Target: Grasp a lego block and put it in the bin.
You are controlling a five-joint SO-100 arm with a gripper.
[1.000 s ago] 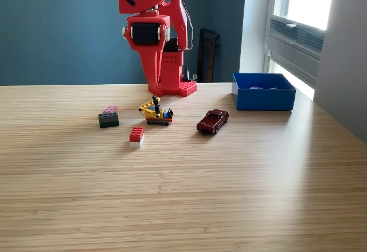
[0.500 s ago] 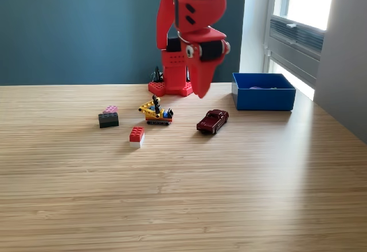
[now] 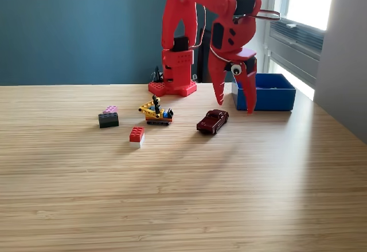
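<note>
The red plastic robot hand (image 3: 235,104) hung with its 2 fingers spread apart, empty, above the pale wooden tabletop (image 3: 183,195); the open-topped blue plastic bin (image 3: 265,91) sat just behind it; the small red-and-white lego block (image 3: 136,136) lay well apart, toward the exterior view's left.
</note>
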